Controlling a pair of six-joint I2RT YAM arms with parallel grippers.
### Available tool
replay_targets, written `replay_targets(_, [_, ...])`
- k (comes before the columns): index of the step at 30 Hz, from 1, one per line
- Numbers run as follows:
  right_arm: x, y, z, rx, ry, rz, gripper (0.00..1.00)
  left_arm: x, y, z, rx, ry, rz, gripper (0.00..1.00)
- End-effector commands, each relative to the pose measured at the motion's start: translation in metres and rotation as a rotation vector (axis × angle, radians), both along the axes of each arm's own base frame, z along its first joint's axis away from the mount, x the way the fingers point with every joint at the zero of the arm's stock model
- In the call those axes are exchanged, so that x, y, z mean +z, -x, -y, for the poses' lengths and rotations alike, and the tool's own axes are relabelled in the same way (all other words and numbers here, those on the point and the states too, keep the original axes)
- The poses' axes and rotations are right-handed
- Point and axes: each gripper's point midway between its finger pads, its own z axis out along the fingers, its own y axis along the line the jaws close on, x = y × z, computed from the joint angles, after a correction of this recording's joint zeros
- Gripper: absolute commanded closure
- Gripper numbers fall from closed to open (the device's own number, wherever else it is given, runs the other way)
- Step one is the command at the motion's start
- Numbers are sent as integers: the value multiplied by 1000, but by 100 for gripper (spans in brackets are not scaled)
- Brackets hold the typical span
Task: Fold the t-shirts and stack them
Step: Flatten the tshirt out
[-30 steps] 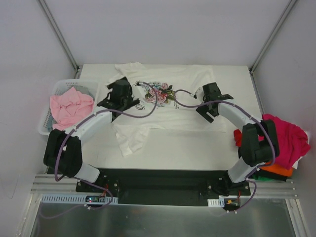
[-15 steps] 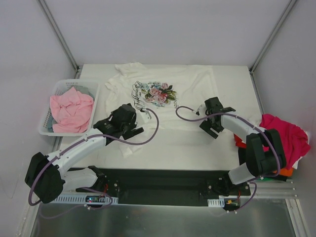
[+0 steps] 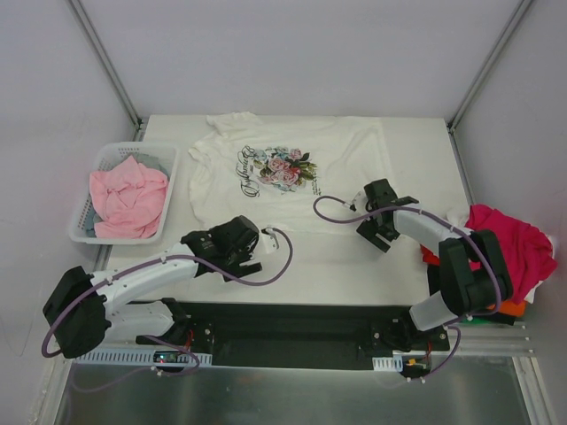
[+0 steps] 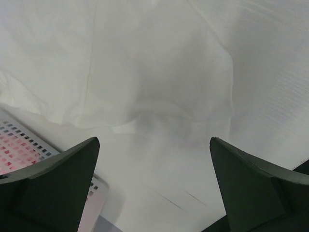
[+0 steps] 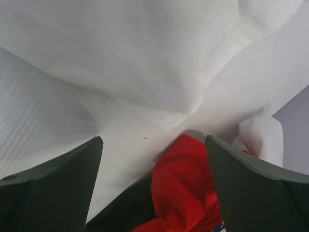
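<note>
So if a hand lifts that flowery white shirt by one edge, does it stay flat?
Probably not: the white t-shirt lies limp, its hem rippled, so it should droop. It looks thin, likely light. Pushed, it would probably bunch like the pink t-shirt in the basket.

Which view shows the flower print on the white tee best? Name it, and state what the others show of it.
Top external: the white tee lies spread flat, flower print fully visible. Left wrist shows only its plain cloth; right wrist only a plain hemmed edge. Neither shows the print.
</note>
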Motion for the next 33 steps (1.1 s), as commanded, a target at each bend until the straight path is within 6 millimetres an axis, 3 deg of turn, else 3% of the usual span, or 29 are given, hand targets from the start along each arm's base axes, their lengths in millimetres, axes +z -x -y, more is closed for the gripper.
replay_targets(1, [10,-12,-3,-22,0,41,9,1,13,2,-5,20,-29,1])
replay_targets(8, [5,-15,-3,-34,9,31,9,1,33,11,-65,72,-101,1])
replay_targets(17, [4,-20,-5,-26,18,34,9,-11,37,21,-81,56,-173,1])
replay_targets(33, [9,-20,-5,-13,9,47,9,-29,9,32,-91,15,-94,1])
